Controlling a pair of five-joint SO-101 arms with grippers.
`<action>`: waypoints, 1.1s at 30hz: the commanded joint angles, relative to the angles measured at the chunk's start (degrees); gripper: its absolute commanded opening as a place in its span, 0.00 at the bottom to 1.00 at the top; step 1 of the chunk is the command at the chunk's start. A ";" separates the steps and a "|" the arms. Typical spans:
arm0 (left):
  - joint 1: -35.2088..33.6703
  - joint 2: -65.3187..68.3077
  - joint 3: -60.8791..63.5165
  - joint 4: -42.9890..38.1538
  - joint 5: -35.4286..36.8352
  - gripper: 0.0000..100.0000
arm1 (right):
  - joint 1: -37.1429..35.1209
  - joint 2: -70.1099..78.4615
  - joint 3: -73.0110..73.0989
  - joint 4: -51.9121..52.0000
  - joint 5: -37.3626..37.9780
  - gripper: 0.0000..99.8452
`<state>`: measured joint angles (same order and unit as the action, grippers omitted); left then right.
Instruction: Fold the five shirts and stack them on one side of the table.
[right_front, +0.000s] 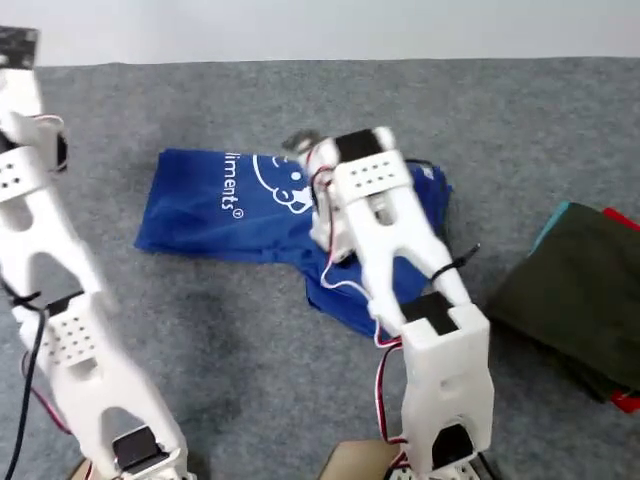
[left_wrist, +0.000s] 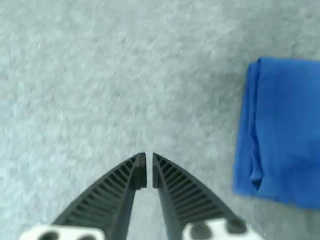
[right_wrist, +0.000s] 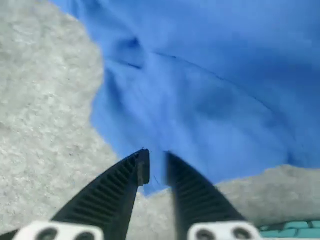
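A blue shirt (right_front: 220, 205) with white print lies partly folded and rumpled mid-table. My right gripper (right_wrist: 157, 170) is over the shirt's right half and is opening above the blue cloth (right_wrist: 210, 90). From above, the right arm (right_front: 400, 240) stretches across the shirt's right half and hides it. My left gripper (left_wrist: 149, 172) is shut on nothing above bare grey carpet, left of the shirt's folded edge (left_wrist: 280, 130). A stack of folded shirts (right_front: 580, 290), dark green on top with teal and red showing beneath, sits at the table's right edge.
Grey carpet (right_front: 230, 340) covers the table, with bare room in front of and behind the blue shirt. The left arm (right_front: 60, 300) runs up the left side. A white wall borders the far edge.
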<state>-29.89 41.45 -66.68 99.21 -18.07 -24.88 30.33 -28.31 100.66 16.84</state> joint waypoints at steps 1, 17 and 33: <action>-0.62 -8.62 8.04 1.41 -1.93 0.03 | -2.24 -0.75 0.18 -0.57 -2.11 0.18; -3.08 -14.68 17.71 1.14 -2.29 0.03 | -4.44 12.62 0.09 -7.87 -1.85 0.09; -2.90 -14.68 17.71 1.23 -2.20 0.03 | -4.53 4.18 -0.26 1.54 2.90 0.01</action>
<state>-32.70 30.55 -48.75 99.21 -19.82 -28.84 40.09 -28.22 99.52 18.07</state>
